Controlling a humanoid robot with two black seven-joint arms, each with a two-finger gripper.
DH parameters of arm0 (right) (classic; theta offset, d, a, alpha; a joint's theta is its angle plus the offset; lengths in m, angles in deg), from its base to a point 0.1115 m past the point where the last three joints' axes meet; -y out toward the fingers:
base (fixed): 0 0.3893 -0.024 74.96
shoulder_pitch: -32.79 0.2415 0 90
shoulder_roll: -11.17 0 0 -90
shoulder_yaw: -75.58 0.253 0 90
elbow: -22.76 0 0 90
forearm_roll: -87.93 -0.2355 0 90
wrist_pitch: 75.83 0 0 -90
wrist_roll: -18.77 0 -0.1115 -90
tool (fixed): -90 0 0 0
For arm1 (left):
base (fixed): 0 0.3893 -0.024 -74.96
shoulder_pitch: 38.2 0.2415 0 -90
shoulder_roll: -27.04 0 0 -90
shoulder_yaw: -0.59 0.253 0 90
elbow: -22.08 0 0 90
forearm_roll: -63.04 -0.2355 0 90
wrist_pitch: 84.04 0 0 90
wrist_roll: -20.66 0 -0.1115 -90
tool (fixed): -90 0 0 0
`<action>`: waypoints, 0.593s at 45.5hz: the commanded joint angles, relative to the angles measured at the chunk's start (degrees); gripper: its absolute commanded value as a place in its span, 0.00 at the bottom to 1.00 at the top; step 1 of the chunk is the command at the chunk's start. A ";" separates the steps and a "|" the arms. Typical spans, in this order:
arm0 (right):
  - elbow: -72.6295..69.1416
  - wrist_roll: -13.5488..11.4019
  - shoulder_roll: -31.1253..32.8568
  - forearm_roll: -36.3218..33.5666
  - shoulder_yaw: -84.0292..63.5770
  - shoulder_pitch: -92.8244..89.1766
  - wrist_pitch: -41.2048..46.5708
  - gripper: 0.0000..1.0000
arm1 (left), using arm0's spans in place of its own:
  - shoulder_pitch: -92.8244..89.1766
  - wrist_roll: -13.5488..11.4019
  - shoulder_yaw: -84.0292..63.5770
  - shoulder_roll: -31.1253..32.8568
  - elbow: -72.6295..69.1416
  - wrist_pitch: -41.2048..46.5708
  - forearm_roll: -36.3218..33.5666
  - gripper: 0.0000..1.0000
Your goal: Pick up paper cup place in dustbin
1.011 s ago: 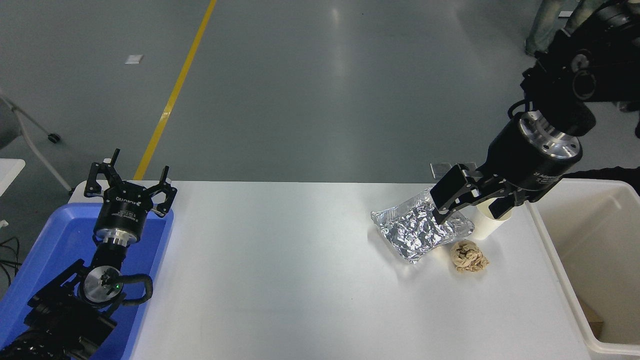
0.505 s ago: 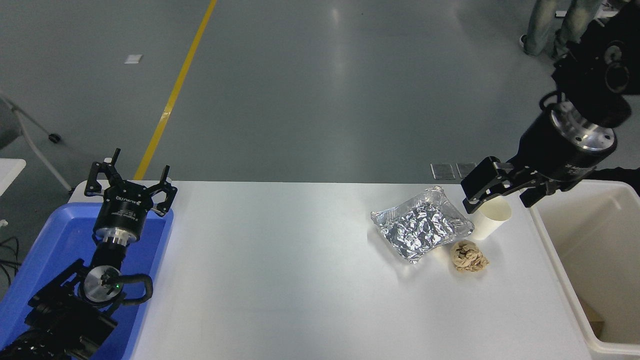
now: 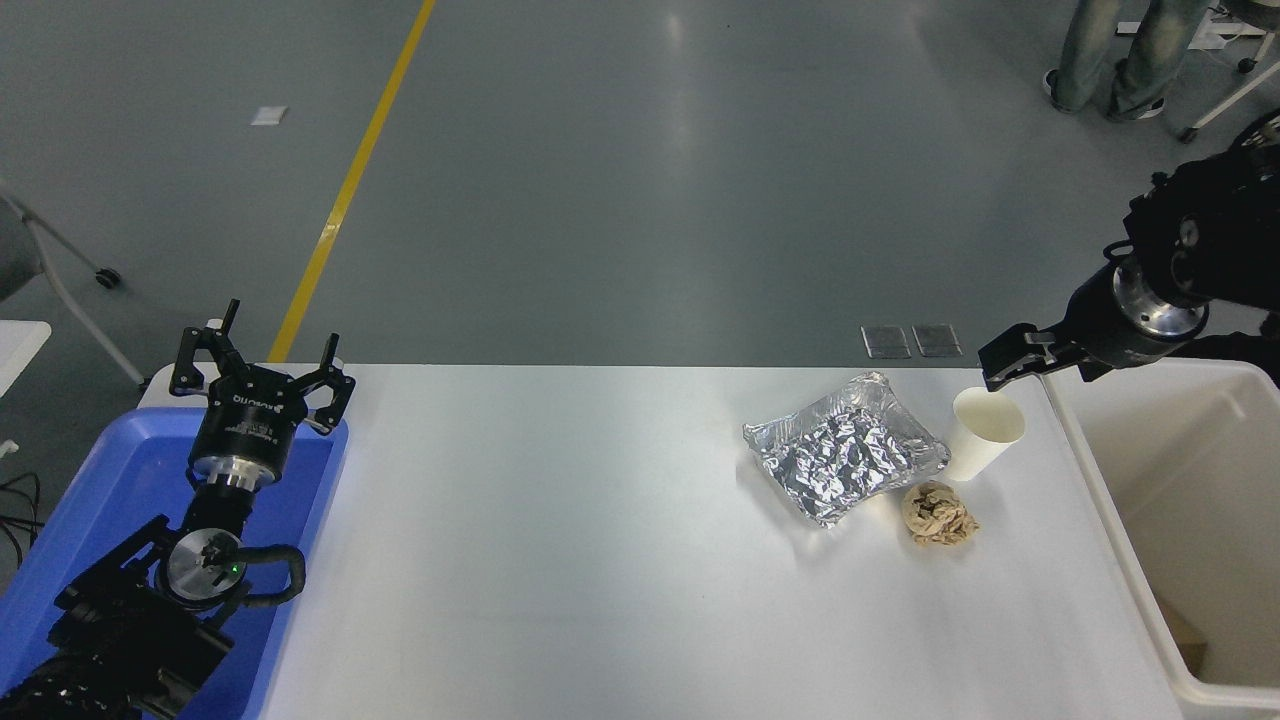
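The paper cup [image 3: 985, 432] stands upright on the white worktop [image 3: 600, 560], just right of a crumpled foil packet [image 3: 845, 447] and just beyond a tan paper ball [image 3: 938, 514], near the dustbin [image 3: 1120, 520]. You'll see the right gripper [image 3: 1030, 358] hovering above the cup's far side, clear of it and holding nothing; you cannot tell how far its jaws stand apart. The dustbin is cut off at the right edge. Your left gripper [image 3: 262, 372] sits over the blue tray [image 3: 70, 520], fingers spread. Beyond lies grey floor with a yellow line [image 3: 350, 180], and a person's legs [image 3: 1105, 50] top right.
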 commanded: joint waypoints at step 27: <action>16.22 -6.25 -5.22 -1.05 11.68 -23.72 -13.43 0.89 | 0.00 0.01 -0.01 0.00 -0.07 -0.01 0.01 1.00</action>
